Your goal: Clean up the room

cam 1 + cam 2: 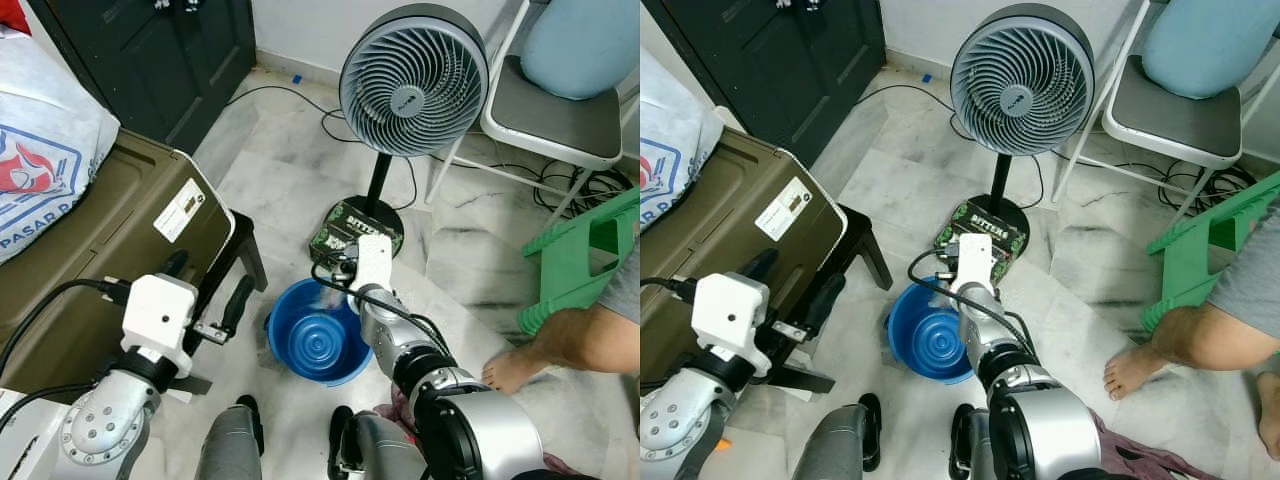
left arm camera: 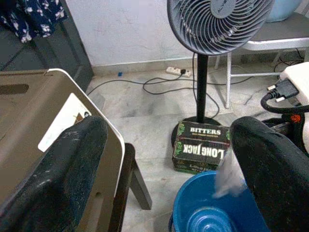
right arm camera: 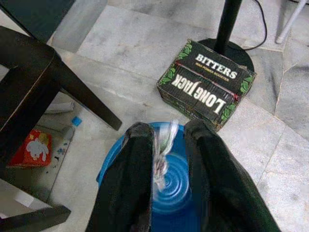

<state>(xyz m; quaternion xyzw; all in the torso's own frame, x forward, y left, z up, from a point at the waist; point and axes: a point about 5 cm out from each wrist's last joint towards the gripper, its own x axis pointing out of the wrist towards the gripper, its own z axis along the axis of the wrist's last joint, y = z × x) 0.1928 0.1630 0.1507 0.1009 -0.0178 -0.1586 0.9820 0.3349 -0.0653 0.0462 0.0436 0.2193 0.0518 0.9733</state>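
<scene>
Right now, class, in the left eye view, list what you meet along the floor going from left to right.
Olive trunk → blue basin → fan → person's foot → green stool.

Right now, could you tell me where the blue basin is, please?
The blue basin sits on the marble floor straight ahead, just in front of the Bitters box at the fan's base, under the right gripper.

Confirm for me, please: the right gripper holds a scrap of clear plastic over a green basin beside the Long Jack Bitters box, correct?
Not quite: the basin is blue, not green, as the right wrist view shows. The rest holds: the right gripper pinches a scrap of clear plastic over it, beside the Long Jack Bitters box.
</scene>
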